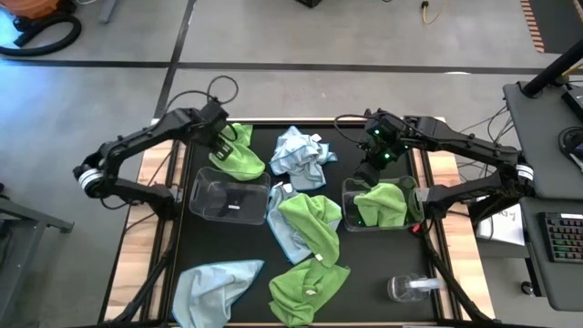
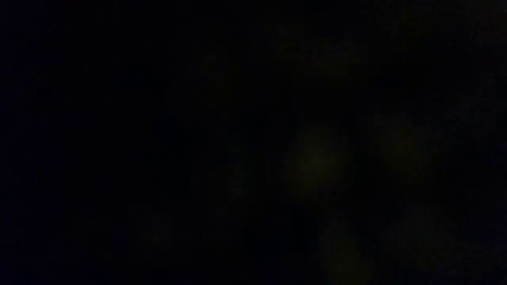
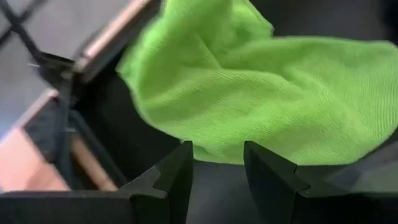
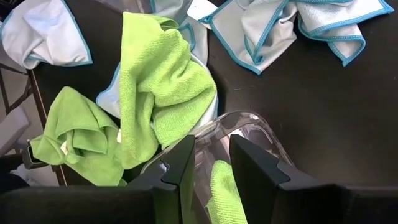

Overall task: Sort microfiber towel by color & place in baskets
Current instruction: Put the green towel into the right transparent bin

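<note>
Black matting covers the bench (image 1: 228, 255), with lime and pale blue towels strewn across it. Near its right edge, one clear basket (image 1: 350, 193) holds a green towel (image 1: 383, 205); the right gripper (image 1: 368, 169) hovers above its rim, fingers narrowly apart and empty. Left of centre, the other basket (image 1: 228, 200) holds nothing; the left gripper (image 1: 219, 143) gapes beside a lime towel (image 1: 239, 157).

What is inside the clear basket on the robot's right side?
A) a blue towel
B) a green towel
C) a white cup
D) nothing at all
B: a lime green towel lies bunched inside the right basket, seen from above, just below the right gripper; the left basket holds no towel.
</note>
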Motion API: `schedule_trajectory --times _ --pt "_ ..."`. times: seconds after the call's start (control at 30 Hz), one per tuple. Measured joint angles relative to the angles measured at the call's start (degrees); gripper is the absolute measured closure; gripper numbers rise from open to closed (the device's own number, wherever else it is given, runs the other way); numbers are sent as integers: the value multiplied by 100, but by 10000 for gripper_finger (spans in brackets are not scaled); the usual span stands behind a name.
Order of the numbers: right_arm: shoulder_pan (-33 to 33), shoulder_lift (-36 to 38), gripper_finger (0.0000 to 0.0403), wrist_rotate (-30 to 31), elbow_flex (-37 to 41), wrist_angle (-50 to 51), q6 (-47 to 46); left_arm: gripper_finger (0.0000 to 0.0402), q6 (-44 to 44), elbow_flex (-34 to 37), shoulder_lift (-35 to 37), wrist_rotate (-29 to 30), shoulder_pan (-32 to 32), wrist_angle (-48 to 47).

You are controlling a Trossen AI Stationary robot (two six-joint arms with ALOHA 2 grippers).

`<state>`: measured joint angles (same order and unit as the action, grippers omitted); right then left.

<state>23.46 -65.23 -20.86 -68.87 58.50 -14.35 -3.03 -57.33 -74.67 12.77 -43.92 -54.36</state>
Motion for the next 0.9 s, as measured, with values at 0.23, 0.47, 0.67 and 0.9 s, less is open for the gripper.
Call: schedule_trajectory --times 0.23,0.47,0.67,0.9 --pt "0 0 307 -4 27 -4 121 274 1 82 -529 -590 0 334" --pt "0 0 312 -4 104 0 151 274 175 82 -1118 -790 1 421" --pt "2 0 307 -4 161 -5 151 274 381 82 -1726 -1053 2 423" --pt "2 0 308 -4 164 -25 151 274 592 55 -2416 -1233 -5 434"
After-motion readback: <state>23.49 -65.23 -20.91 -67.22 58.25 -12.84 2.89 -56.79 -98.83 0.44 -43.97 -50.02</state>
